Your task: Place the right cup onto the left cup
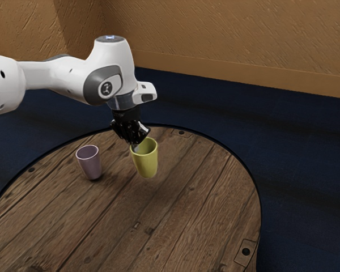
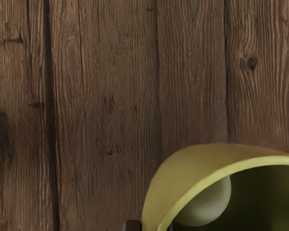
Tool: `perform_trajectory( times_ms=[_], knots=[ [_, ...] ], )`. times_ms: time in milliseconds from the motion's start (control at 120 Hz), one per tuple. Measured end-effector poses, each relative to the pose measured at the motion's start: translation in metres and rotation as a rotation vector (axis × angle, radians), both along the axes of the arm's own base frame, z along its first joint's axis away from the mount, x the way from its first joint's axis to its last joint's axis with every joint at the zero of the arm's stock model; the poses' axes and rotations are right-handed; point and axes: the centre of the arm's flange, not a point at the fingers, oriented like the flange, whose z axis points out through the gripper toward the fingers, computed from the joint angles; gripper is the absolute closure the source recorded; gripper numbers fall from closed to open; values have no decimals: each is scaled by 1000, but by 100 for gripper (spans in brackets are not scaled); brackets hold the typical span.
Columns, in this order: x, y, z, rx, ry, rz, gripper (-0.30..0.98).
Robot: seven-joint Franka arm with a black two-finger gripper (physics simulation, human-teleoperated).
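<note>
Hanging from the white jointed arm (image 1: 110, 59), the black two-finger hand (image 1: 136, 145) is closed on the rim of the yellow-green, smooth, tapered cup (image 1: 146, 164), with the wall of the cup pinched between its fingers (image 2: 132, 225). The cup is held mouth up, close to upright, over the exterior view's right side of the pair; whether its base is touched by the round, brown wooden surface (image 1: 204, 198) cannot be told for certain. The mauve, smooth, tapered cup (image 1: 90, 163) is stood upright on the surface, toward the exterior view's left, and is separated from the yellow-green one by bare planks. Neither cup is nested in the other.

In the wrist view, the yellow-green rim is seen curving around a shadowed interior, where a pale rounded shape (image 2: 207, 203) is partly cut off by the rim; what it is cannot be made out. Beyond the cup, dark seams and knots are shown in the planks. The surface is edged in black and surrounded by dark blue floor (image 1: 306, 164), which is bordered by a rough tan wall (image 1: 226, 34).
</note>
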Motion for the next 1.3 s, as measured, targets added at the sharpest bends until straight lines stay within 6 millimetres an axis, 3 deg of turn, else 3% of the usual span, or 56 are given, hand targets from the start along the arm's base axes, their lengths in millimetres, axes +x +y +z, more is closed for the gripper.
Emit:
perform_trajectory(
  times_ms=[408, 575, 742, 942, 1300],
  knots=[
    [-17, 72, 7, 25, 17, 127, 79],
    [-22, 111, 5, 31, 28, 196, 79],
    [-29, 147, 15, 33, 15, 260, 79],
    [-35, 172, 27, 36, 4, 305, 79],
    [-37, 216, 28, 39, 7, 380, 79]
  ],
)
